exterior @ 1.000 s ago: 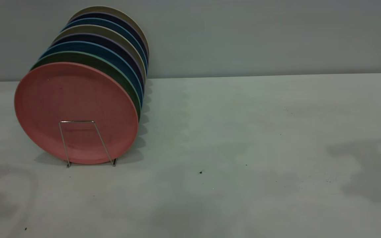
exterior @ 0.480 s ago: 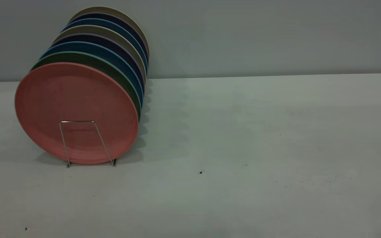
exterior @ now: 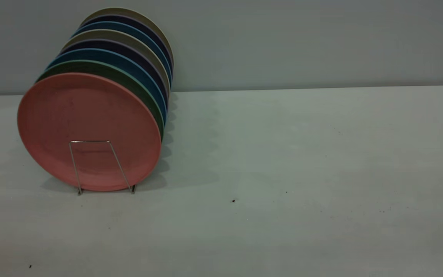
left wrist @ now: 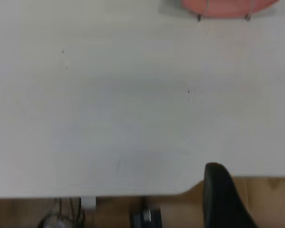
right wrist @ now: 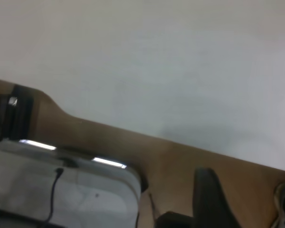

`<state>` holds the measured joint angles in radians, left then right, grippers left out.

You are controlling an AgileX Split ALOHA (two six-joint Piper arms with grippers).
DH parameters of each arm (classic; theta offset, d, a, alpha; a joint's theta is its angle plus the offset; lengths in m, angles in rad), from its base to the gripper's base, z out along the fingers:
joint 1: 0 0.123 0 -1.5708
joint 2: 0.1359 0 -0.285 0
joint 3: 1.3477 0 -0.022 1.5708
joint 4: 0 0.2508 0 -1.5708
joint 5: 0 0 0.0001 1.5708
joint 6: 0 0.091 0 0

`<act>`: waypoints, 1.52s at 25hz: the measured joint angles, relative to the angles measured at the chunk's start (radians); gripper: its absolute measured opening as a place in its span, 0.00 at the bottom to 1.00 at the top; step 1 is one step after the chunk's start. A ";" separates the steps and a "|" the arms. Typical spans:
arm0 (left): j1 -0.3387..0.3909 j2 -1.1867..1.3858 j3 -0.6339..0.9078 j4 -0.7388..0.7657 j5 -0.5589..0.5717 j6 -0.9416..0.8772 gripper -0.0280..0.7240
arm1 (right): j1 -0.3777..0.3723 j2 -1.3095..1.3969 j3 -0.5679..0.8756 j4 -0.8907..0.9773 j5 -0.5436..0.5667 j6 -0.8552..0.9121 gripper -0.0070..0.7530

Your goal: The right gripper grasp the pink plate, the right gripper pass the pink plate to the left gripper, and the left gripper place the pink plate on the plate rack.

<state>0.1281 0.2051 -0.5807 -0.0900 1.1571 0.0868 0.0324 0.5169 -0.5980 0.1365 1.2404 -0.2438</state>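
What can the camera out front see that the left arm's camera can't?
Only the exterior view shows the whole pink plate standing first in the plate rack, with green, blue, dark and beige plates behind it. Only the left wrist view shows a finger of the left pincer and the floor past the table's edge. Both show the table and the pink plate's bottom edge.

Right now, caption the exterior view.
Pink plate upright at the front of the full plate rack; no arm in view.

The pink plate (exterior: pixel 89 127) stands upright, frontmost in the plate rack (exterior: pixel 94 165)
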 joint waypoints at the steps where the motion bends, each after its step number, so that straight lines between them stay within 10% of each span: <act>1: 0.000 -0.029 0.006 0.000 0.003 0.000 0.52 | 0.000 -0.043 0.019 -0.005 -0.002 -0.007 0.59; 38: -0.122 -0.169 0.094 0.000 -0.019 0.044 0.52 | 0.000 -0.370 0.118 -0.009 -0.100 -0.028 0.59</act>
<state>0.0063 0.0363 -0.4871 -0.0900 1.1380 0.1305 0.0324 0.1465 -0.4803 0.1277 1.1405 -0.2719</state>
